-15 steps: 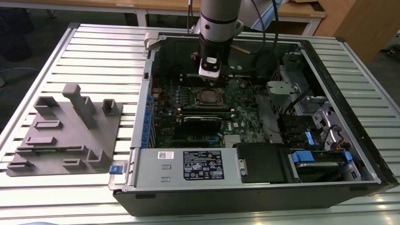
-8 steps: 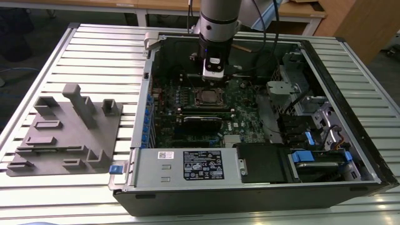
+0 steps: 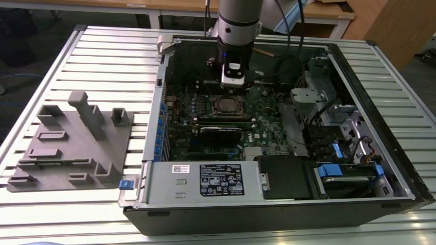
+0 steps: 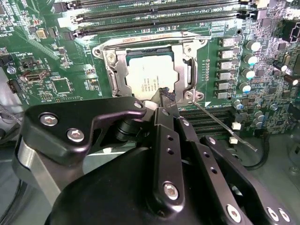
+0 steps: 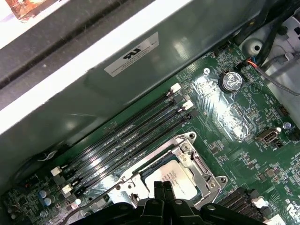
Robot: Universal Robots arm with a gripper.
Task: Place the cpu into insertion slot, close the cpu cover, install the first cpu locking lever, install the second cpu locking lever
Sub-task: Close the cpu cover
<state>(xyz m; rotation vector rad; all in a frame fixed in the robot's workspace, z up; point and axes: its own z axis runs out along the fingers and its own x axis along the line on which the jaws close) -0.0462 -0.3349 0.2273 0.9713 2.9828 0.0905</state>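
Hovering with pincer (image 4: pixel 165 96) pressed together, empty, over cpu (image 4: pixel 150 77) seated in insertion slot (image 4: pixel 140 56) under lowered cpu cover (image 4: pixel 121 75), near memory slots (image 4: pixel 164 14) at motherboard (image 4: pixel 61 56) edge; probably light, stiff, fragile, best gripped by side edges only.
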